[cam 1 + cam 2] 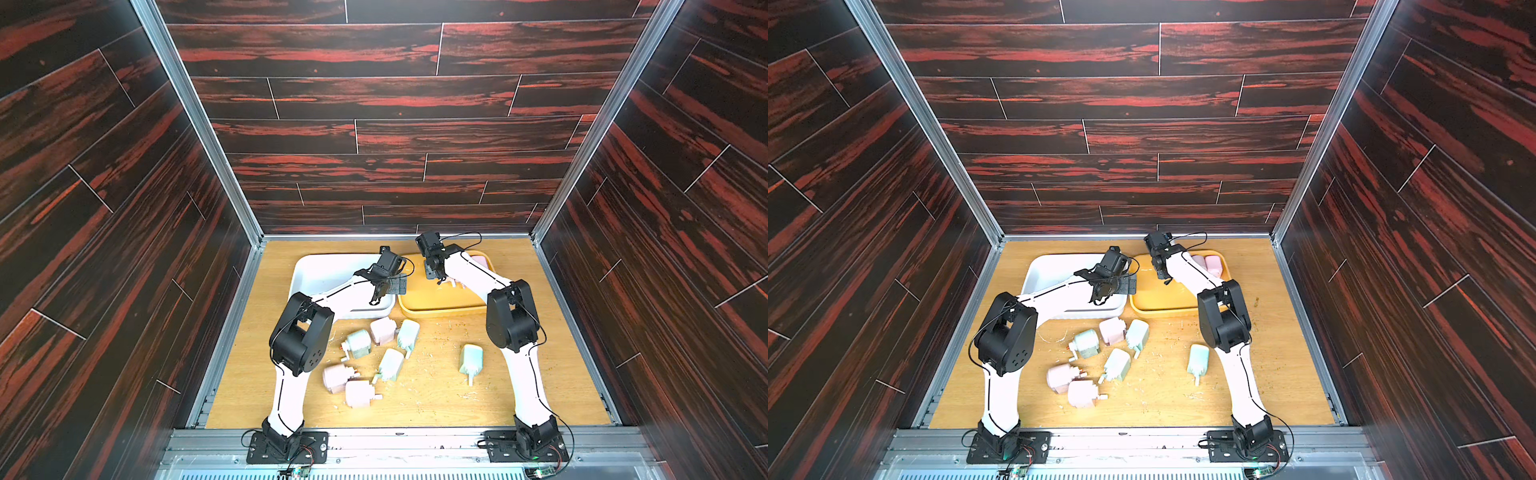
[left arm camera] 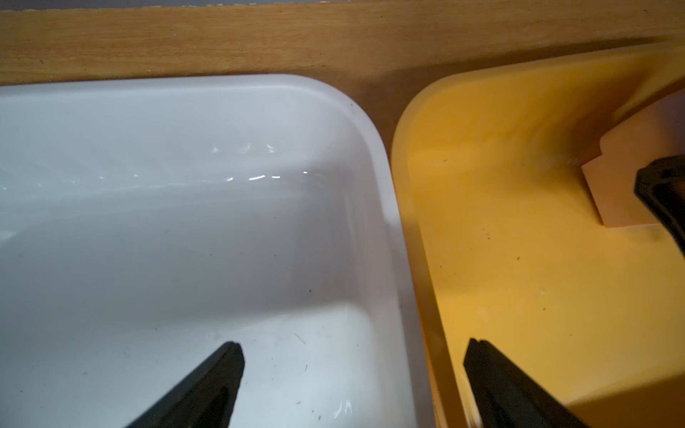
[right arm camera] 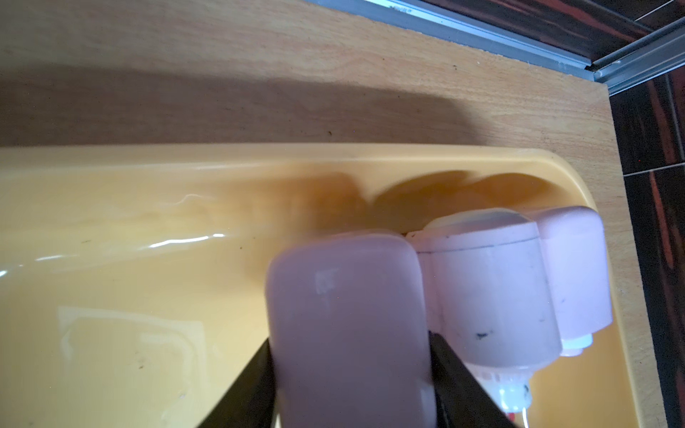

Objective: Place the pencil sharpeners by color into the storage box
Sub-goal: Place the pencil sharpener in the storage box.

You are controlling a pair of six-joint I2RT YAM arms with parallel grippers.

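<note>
My right gripper (image 3: 350, 341) is shut on a pale pink pencil sharpener (image 3: 348, 296), low inside the yellow storage box (image 1: 440, 311). Two more pink sharpeners (image 3: 489, 296) lie side by side against the box's far corner, right beside the held one. My left gripper (image 2: 352, 346) hangs open and empty over the white storage box (image 2: 370, 148), where that box's rim meets the yellow one. On the table in front of the boxes, in both top views, lie three pink sharpeners (image 1: 383, 330) and several mint green ones (image 1: 390, 365).
The white box (image 1: 316, 266) and the yellow box stand side by side at the back of the wooden table. One green sharpener (image 1: 471, 359) lies apart, close to my right arm. Pencil shavings are scattered across the table. Dark panel walls close in three sides.
</note>
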